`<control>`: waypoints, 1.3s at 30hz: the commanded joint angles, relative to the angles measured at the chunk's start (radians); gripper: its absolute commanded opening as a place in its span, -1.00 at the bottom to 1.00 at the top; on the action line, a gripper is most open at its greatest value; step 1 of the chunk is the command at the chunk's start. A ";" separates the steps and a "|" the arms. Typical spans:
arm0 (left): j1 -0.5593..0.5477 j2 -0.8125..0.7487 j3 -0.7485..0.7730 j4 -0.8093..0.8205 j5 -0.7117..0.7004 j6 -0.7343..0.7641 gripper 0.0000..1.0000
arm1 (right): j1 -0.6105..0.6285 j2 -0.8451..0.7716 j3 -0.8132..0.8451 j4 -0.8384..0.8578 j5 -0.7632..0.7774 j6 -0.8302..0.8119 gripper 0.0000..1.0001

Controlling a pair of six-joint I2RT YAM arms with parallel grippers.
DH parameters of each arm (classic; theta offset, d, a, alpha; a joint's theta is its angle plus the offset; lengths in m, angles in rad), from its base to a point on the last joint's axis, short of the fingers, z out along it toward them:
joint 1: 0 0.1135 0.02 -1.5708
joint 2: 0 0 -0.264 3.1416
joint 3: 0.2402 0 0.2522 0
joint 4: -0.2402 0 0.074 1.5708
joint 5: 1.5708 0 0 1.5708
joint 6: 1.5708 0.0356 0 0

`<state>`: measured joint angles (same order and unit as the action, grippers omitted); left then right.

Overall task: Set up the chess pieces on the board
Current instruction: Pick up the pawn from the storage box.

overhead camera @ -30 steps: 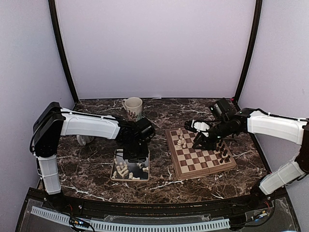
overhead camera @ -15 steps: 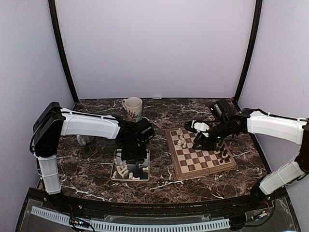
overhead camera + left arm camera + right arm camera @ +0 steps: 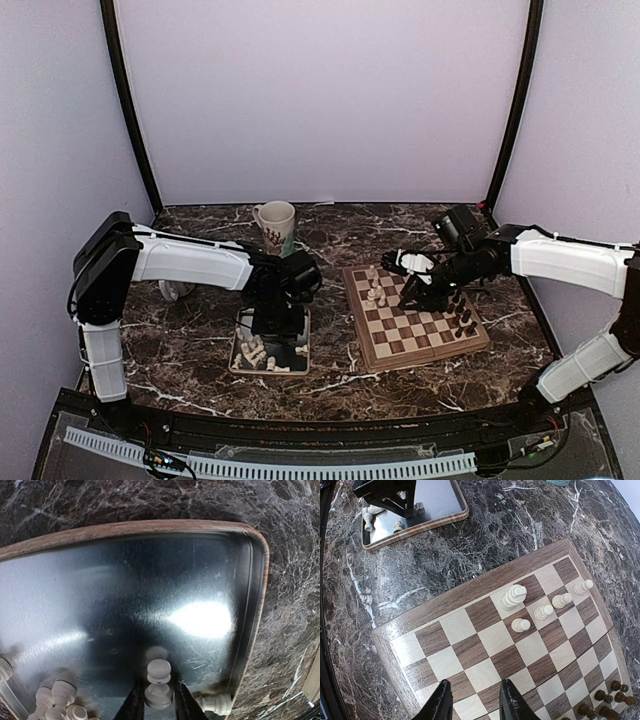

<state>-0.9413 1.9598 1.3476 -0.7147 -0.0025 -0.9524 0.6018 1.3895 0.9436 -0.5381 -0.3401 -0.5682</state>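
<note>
Cream-white chess pieces (image 3: 256, 350) lie bunched toward the near edge of the silver tray (image 3: 234, 362) in the overhead view. The left gripper (image 3: 278, 322) has dipped a shade lower into that tray than it stood a second ago. The right gripper (image 3: 412, 297) has not shifted; it hangs over the far half of the board (image 3: 400, 348). A few white pieces stand toward the board's far left corner, and dark pieces (image 3: 462, 320) line its right edge.

From the left wrist we see what the dip was for. The jaws have drawn in on one pawn (image 3: 159, 672) close to a side wall of the tray, and both fingers (image 3: 136, 706) are now closing around its sides. We take it as not yet gripped, and it is not yet off the tray floor. More loose pieces huddle at the tray's opposite side.

From the right wrist, that gripper's fingers (image 3: 442, 700) stand apart with nothing between them, above bare squares by one edge of the board. Only a tall piece (image 3: 513, 596) and four pawns beside it are placed.

We judge that another white piece is about to be lifted, with most of the set still waiting in the tray.
</note>
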 commanded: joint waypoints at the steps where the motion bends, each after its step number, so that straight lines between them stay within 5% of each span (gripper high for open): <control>1: -0.007 0.027 0.017 -0.059 -0.020 0.085 -0.56 | 0.004 0.004 -0.003 0.013 0.003 -0.006 -0.34; 9: -0.007 0.065 0.066 -0.124 -0.053 0.183 -0.67 | 0.004 -0.002 -0.004 0.014 0.007 0.000 -0.35; 15: -0.007 0.017 0.037 -0.076 -0.056 0.411 -0.75 | -0.017 -0.021 0.044 0.010 -0.005 0.049 -0.36; 28: -0.007 -0.315 -0.314 0.467 0.012 0.715 -0.76 | -0.117 0.031 0.313 -0.068 -0.198 0.237 -0.29; 39: -0.007 -0.448 -0.501 0.759 0.135 0.814 -0.72 | -0.081 0.453 0.598 -0.283 -0.589 0.321 -0.12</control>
<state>-0.9455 1.5494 0.8734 -0.0807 0.0681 -0.1883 0.4904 1.7355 1.4811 -0.6991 -0.7570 -0.2787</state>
